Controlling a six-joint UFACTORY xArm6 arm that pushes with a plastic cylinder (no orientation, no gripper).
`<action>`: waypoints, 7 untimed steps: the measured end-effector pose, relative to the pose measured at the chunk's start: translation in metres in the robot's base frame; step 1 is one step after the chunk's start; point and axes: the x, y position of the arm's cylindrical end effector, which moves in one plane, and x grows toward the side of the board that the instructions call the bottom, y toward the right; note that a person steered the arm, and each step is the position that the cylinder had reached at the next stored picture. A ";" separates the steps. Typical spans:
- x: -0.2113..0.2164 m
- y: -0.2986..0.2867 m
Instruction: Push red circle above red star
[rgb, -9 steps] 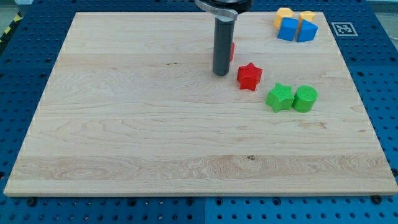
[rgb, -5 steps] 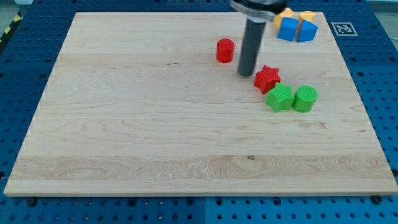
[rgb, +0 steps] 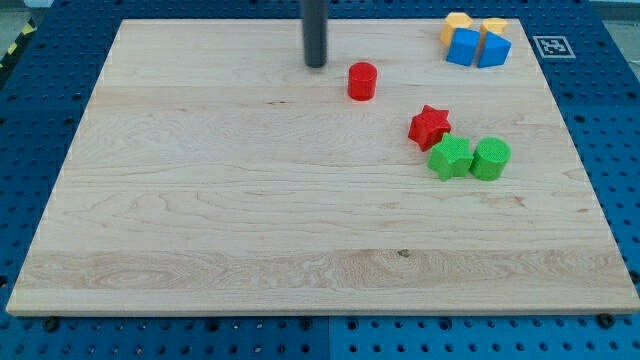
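Note:
The red circle (rgb: 362, 81) stands on the wooden board (rgb: 200, 200), up and to the left of the red star (rgb: 429, 126). The red star touches the green star (rgb: 450, 158) just below it. My tip (rgb: 316, 65) is at the view's top, a short way up and left of the red circle, apart from it. The rod rises straight out of the view's top edge.
A green circle (rgb: 490, 159) sits beside the green star on its right. At the view's top right, two blue blocks (rgb: 476, 48) and two orange blocks (rgb: 458, 22) cluster together. A black-and-white marker (rgb: 551, 45) lies off the board's right corner.
My tip first moved right and pushed the red star to the right against the green star. It then moved left and up past the red circle, which stayed in place.

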 end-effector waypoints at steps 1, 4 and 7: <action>0.010 0.006; 0.038 0.056; 0.029 0.110</action>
